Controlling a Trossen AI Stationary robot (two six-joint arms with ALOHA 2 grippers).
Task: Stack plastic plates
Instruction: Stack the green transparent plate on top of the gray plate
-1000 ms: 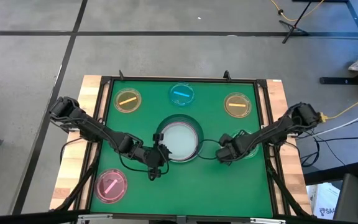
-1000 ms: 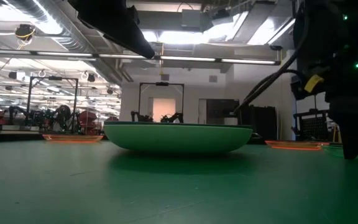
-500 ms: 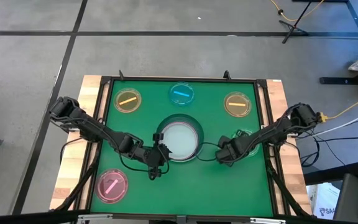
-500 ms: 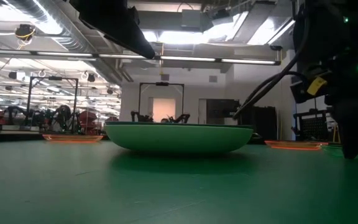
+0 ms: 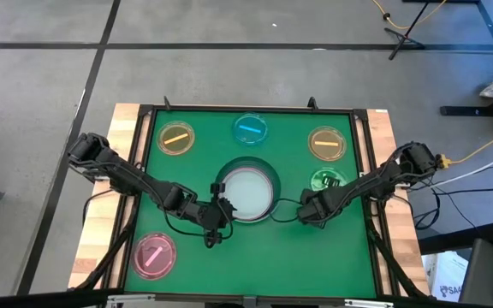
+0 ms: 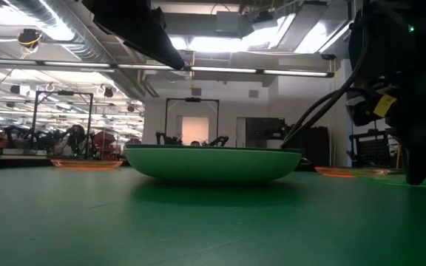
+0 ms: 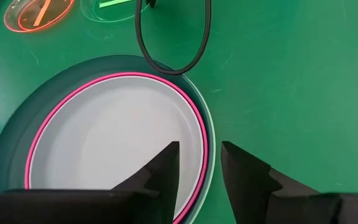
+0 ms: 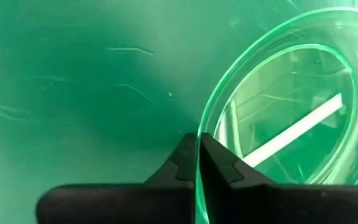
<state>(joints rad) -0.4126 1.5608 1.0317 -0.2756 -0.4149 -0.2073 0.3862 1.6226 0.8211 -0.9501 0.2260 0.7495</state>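
Green mat [image 5: 255, 248] covers the table, and the big plates sit nested at its middle: a pink-rimmed plate [image 7: 114, 140] lies inside a dark teal plate [image 7: 11, 149], with a thin light green rim [image 7: 211, 134] showing at the outer edge; from table height the stack [image 6: 211, 163] reads as one shallow bowl shape. Along the far side lie three small clear plates, well apart: an orange plate [image 5: 176, 138], a blue plate [image 5: 251, 129] and a brown plate [image 5: 326, 144]; a small pink plate [image 5: 152, 255] lies near the left front corner. The small green plate [image 5: 326, 180] rests on the mat to the right of the stack; the right gripper [image 8: 197, 167] has its fingers pinched nearly closed on that plate's thin rim, the edge running up between the two tips. The left gripper [image 7: 199, 163] hangs well above the near left edge of the stack, its fingers a narrow gap apart with nothing between them, one finger over the pink-rimmed plate and the other over the stack's outer edge and the mat. A black cable [image 7: 173, 37] loops out from the right gripper to the right edge of the stack.
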